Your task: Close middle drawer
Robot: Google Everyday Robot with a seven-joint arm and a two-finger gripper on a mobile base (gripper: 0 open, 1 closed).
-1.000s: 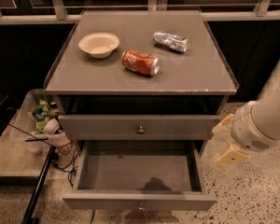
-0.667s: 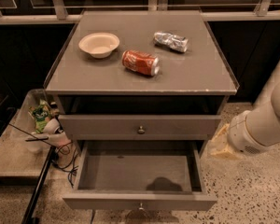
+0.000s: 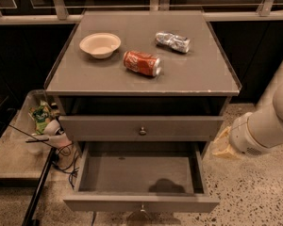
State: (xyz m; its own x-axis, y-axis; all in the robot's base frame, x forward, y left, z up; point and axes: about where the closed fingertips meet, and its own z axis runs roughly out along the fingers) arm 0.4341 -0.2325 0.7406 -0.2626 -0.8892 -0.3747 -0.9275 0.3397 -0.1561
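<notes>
The middle drawer (image 3: 140,203) stands pulled far out at the bottom of the grey cabinet. Its shallow box is empty and its flat front carries a small round knob (image 3: 141,206) at centre. Above it a grey drawer (image 3: 142,126) with its own knob is shut. My gripper (image 3: 222,147) hangs at the end of the white arm (image 3: 264,128), to the right of the cabinet. It is level with the open drawer's back right corner and beside it, not touching it.
On the cabinet top (image 3: 198,74) lie a beige bowl (image 3: 100,44), a red can (image 3: 141,63) on its side and a crushed silver can (image 3: 173,41). A bin of bottles and cables (image 3: 42,126) stands at the left. Speckled floor (image 3: 254,192) lies to the right.
The arm has sunk slightly and the gripper has shifted a little left, closer to the cabinet's right side. The drawer has not moved.
</notes>
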